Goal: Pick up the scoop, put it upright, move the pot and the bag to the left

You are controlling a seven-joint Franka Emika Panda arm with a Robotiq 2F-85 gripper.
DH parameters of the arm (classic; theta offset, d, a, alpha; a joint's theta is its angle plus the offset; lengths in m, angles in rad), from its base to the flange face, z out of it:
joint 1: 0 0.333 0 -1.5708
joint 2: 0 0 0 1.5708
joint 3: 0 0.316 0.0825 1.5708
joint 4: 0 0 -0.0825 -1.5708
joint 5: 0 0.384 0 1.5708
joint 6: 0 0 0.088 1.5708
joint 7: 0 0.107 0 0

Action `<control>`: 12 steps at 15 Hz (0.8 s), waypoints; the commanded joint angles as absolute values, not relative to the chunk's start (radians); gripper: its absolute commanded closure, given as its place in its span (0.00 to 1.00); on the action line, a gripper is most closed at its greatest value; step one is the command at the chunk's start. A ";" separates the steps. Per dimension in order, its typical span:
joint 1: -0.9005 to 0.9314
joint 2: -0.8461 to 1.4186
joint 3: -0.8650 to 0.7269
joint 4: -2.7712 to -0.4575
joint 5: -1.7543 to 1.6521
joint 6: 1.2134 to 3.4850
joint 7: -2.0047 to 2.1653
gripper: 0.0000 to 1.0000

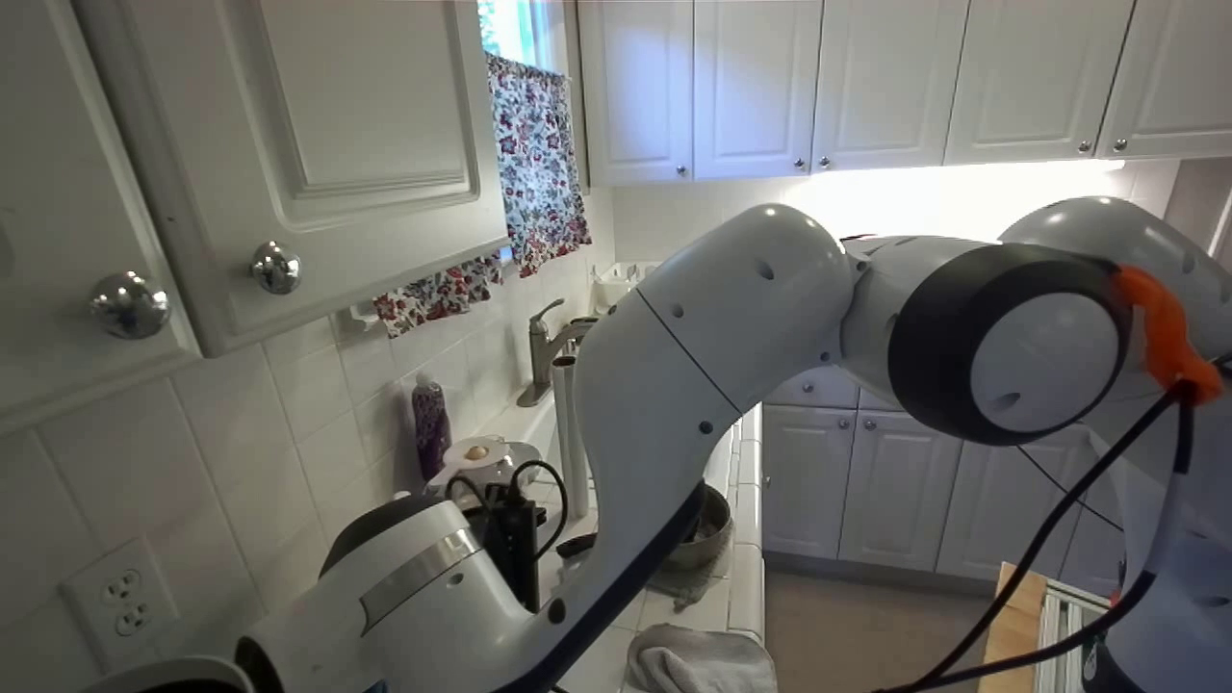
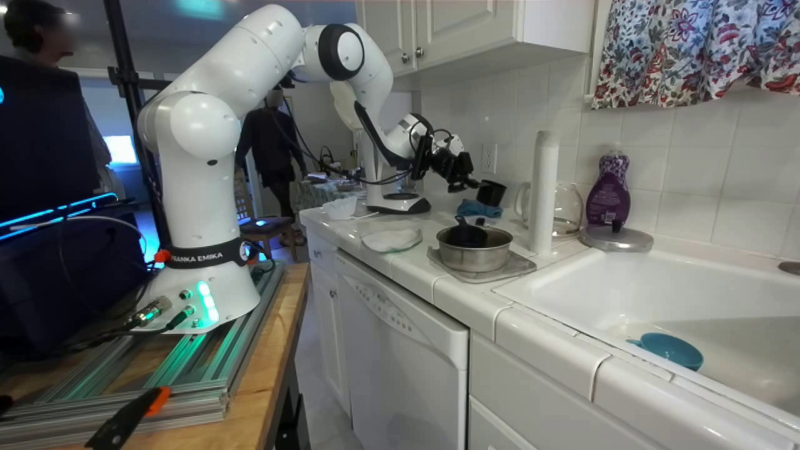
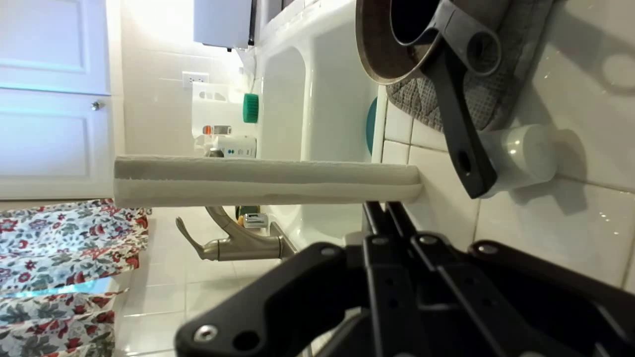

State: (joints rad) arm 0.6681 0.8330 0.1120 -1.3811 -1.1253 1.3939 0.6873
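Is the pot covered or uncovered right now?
Uncovered: in an exterior view the pot shows its open top, and a knobbed lid lies at the edge of the sink.

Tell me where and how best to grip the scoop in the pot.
Probably the scoop's short handle: in the wrist view it juts past the rim of the pot, while the round cup head sits inside. Come from the handle side, where the tool hangs shut; open it first and avoid the pot's long black handle alongside.
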 commanded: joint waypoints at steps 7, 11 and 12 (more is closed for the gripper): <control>0.606 0.890 0.140 -1.375 -1.055 1.396 0.771 0.99; 0.593 0.909 0.135 -1.361 -1.052 1.416 0.778 0.99; 0.592 0.914 0.132 -1.355 -1.057 1.419 0.776 0.99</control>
